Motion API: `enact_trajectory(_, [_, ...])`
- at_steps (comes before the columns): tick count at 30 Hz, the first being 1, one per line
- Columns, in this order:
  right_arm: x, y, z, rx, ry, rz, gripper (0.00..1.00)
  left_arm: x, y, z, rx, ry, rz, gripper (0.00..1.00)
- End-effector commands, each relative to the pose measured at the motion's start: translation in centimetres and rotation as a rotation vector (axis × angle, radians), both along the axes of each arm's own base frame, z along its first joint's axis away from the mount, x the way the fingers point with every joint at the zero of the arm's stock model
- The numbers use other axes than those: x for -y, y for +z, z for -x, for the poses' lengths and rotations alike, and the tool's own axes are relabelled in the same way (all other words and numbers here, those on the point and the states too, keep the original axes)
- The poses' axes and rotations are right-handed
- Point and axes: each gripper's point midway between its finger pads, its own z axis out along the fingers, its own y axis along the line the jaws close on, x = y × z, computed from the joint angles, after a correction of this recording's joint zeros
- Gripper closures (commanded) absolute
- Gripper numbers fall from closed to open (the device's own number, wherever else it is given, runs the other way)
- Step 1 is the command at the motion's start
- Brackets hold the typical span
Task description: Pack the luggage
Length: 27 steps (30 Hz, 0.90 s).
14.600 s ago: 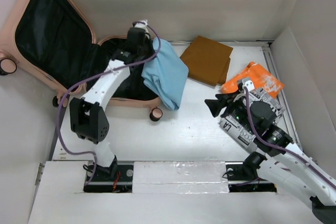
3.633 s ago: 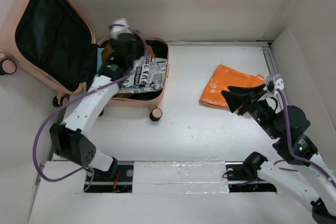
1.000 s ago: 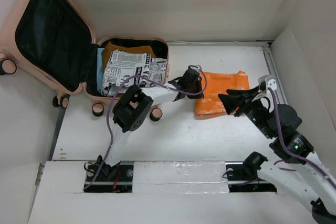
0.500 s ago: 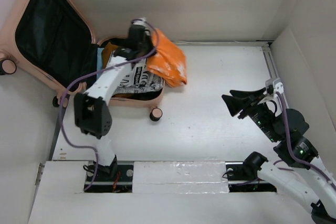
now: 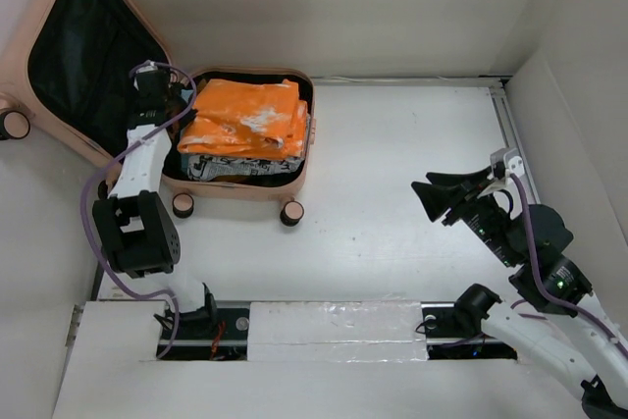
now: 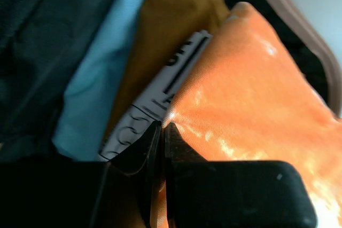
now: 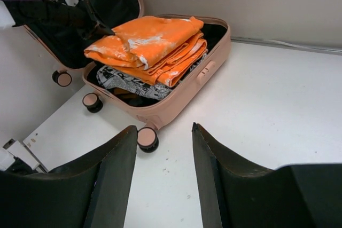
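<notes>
At the table's (image 5: 392,144) far left, the luggage (image 5: 245,188) lies unzipped; we hold our left gripper (image 6: 162,127) closed tight at the orange cloth's (image 5: 250,120) corner, likely settling it, our right gripper (image 7: 163,129) spread, well apart.

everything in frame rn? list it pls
luggage: one, pale peach-pink with black lining, far-left of the table, lid open and leaning back
orange cloth: one, folded, on top of the stack in the luggage
printed cloth: one, black-and-white, under the orange cloth
brown cloth: one, mustard-brown, lower in the stack
blue cloth: one, light blue, at the stack's left side
casters: at least three, pink and black, on the luggage
table: one, white, walled in
left claw: shut, at the orange cloth's left edge
right claw: open, nothing between the fingers, above the table's right side
</notes>
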Motion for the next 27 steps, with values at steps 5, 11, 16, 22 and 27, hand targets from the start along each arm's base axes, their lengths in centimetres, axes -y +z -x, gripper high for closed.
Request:
enact_trajectory(5, [-0.3,0.9,0.4,0.028,0.029,-0.014,0.49,-5.4,-0.5,-0.7,-0.021,0.172,-0.145,1.0])
enact_trajectory(11, [-1.3,0.3,0.1,0.016,0.064,0.0,0.49,-8.6,-1.1,0.1,-0.047,0.273,-0.166,0.96])
enact_trajectory(16, [-2.3,-0.7,-0.8,-0.004,0.073,0.017,0.49,-9.1,-0.7,-0.2,-0.055,0.279,-0.128,0.5])
enact_trajectory(22, [-3.9,-1.9,-1.9,-0.019,0.105,0.046,0.47,-7.2,8.3,1.9,0.161,0.31,-0.172,0.35])
enact_trajectory(27, [-5.5,-3.4,-2.2,-0.025,0.165,0.067,0.91,-6.5,11.6,6.7,0.204,0.354,-0.258,0.35])
